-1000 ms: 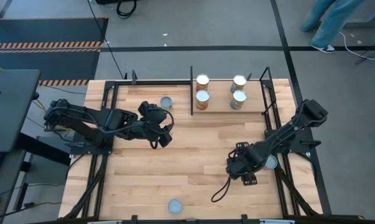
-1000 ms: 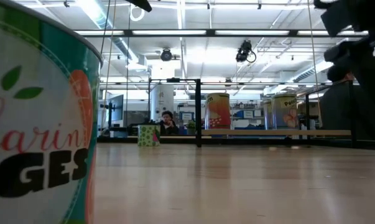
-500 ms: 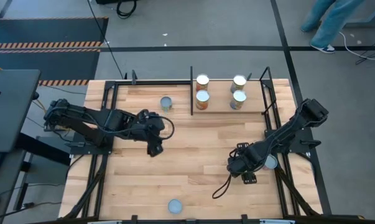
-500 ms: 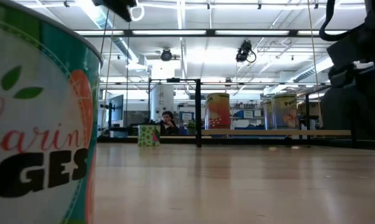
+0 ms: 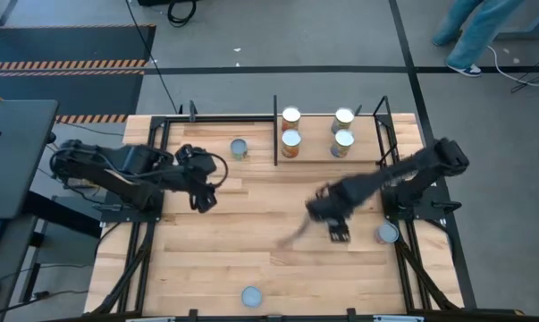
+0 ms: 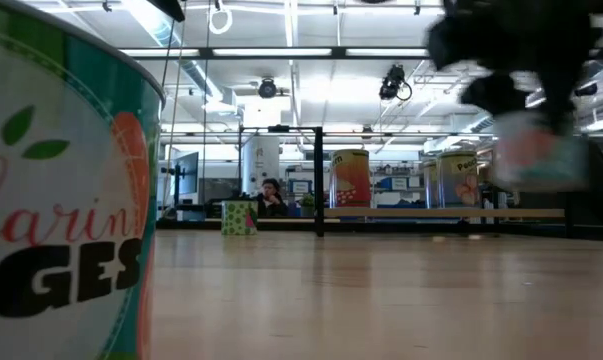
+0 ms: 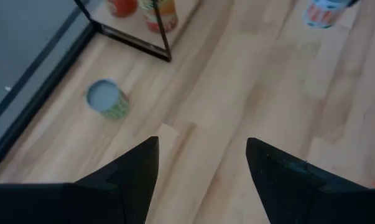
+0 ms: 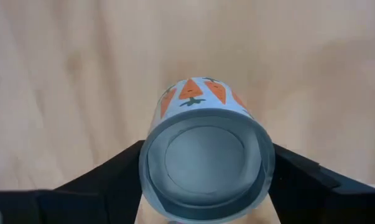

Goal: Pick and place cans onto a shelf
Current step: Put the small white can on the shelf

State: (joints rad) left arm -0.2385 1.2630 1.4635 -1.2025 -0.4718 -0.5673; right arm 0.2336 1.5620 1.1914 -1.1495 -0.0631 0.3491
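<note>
Four cans stand on the shelf's wooden board at the far side. One can stands on the table left of the shelf and also shows in the left wrist view. Another can stands at the right, and one stands near the front edge. My right gripper is mid-table, shut on a carrot-labelled can. My left gripper is open and empty at the left. My right gripper pinches the carrot-labelled can between its two fingers, one on each of its round sides near the end that faces the wrist camera. The fingers come nearly straight from above, the arm reaching in from the table's right. The can is lifted clear of the table.
The shelf's black posts and rails frame the board. A large teal can fills the low view's left. Black frame rails run along both table sides. A person's legs show beyond the far right corner.
My right gripper has risen and swung quickly toward the table's left and far side with the carrot-labelled can, now lifted clear, uncovering the can at the right. My left gripper has drawn back toward the table's left edge.
</note>
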